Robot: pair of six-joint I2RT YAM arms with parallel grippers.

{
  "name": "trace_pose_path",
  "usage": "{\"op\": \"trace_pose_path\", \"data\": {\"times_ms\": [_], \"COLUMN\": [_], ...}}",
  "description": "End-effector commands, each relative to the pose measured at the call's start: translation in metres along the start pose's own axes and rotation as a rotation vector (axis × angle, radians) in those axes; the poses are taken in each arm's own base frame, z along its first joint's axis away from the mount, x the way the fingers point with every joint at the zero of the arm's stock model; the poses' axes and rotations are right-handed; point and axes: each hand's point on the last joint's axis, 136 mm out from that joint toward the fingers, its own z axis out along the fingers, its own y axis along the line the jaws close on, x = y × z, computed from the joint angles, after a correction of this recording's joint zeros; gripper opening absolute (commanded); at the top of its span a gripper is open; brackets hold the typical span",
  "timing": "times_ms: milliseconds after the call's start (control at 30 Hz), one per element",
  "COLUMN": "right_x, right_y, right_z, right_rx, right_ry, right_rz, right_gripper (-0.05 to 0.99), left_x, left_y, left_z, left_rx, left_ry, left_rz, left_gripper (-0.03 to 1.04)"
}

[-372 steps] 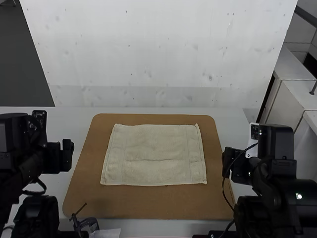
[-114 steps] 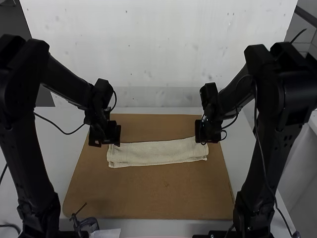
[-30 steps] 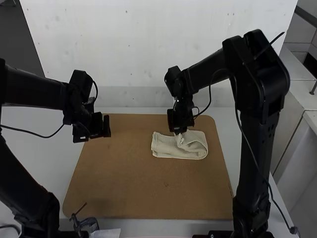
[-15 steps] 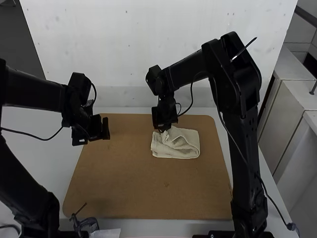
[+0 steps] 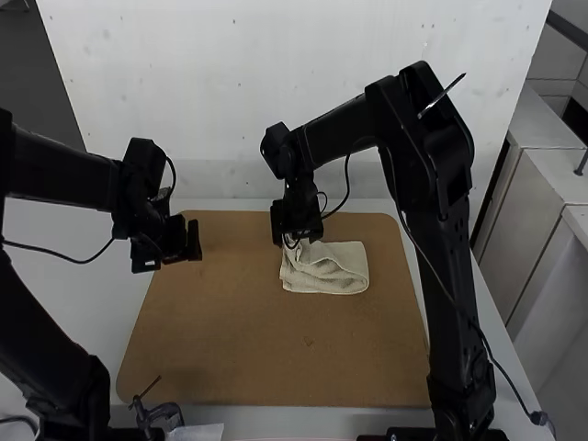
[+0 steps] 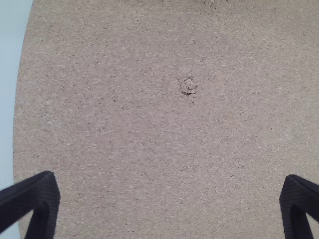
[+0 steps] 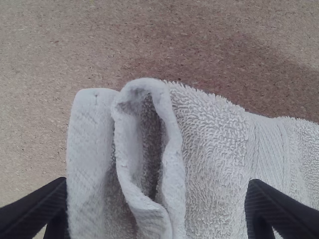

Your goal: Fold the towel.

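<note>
Folded into a strip and doubled over from the right, the cream towel [image 5: 335, 274] lies right of the board's middle, its upper layer rumpled. At its far left corner is my right gripper [image 5: 297, 237]. In the right wrist view my right gripper [image 7: 159, 186] is open, with raised folds of the towel [image 7: 214, 149] between its spread fingers. My left gripper [image 5: 175, 252] is over the board's far left part, well away from the towel. In the left wrist view the left gripper [image 6: 170, 178] stands open above bare board.
The brown board [image 5: 248, 358] lies on a light table [image 5: 83, 303], under the towel. A small clamp [image 5: 161, 413] is at the near left edge, beside a pale slip [image 5: 197, 432]. A white panel [image 5: 303, 110] rises behind the table.
From spread flat, the towel became a long strip, then shorter as its right end was brought over leftward. My right gripper moved left with it; the left gripper drew back left from the towel.
</note>
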Motion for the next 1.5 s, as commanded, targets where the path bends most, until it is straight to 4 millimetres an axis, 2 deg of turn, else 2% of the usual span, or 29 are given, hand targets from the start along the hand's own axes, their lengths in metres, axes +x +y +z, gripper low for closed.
{"op": "trace_pose_path", "data": {"times_ms": [0,67,100,167,200,233,367,467,767,933,1133,1300,1467], "right_x": [-0.033,-0.038,-0.038,-0.036,-0.034,-0.03,-0.013,-0.004,0.006,0.005,0.014,0.015,0.007], "right_y": [-0.003,-0.01,-0.012,-0.018,-0.023,-0.025,-0.028,-0.02,0.004,0.022,0.043,0.043,0.028], "right_z": [-0.053,-0.066,-0.066,-0.066,-0.063,-0.058,-0.03,-0.013,0.009,0.009,0.008,0.01,0.01], "right_rx": [-0.088,-0.1,-0.097,-0.082,-0.071,-0.063,-0.015,-0.006,-0.013,-0.04,-0.069,-0.065,-0.051], "right_ry": [-0.113,-0.137,-0.135,-0.138,-0.134,-0.122,-0.073,-0.045,-0.03,-0.054,-0.068,-0.066,-0.073], "right_rz": [0.07,0.092,0.096,0.101,0.106,0.104,0.083,0.06,0.011,-0.015,-0.055,-0.057,-0.026], "right_gripper": [0.73,0.7,0.59,0.23,0.09,0.01,0.01,0.01,0.02,0.02,0.02,0.02,0.02], "left_x": [-0.003,-0.004,-0.003,-0.004,-0.005,-0.005,-0.007,-0.007,-0.008,-0.007,-0.009,-0.009,-0.008], "left_y": [-0.002,-0.003,-0.004,-0.005,-0.005,-0.006,-0.008,-0.007,-0.007,-0.006,-0.005,-0.005,-0.004], "left_z": [-0.005,-0.006,-0.006,-0.007,-0.008,-0.009,-0.011,-0.011,-0.011,-0.009,-0.009,-0.009,-0.009], "left_rx": [0.022,0.028,0.029,0.03,0.031,0.033,0.037,0.036,0.036,0.033,0.033,0.032,0.031], "left_ry": [-0.021,-0.024,-0.024,-0.028,-0.029,-0.033,-0.043,-0.042,-0.044,-0.036,-0.045,-0.045,-0.044], "left_rz": [0.01,0.011,0.012,0.014,0.015,0.015,0.019,0.018,0.016,0.013,0.013,0.013,0.011], "left_gripper": [1.0,1.0,1.0,1.0,1.0,0.99,0.99,0.99,0.99,0.99,0.99,0.99,0.99]}}
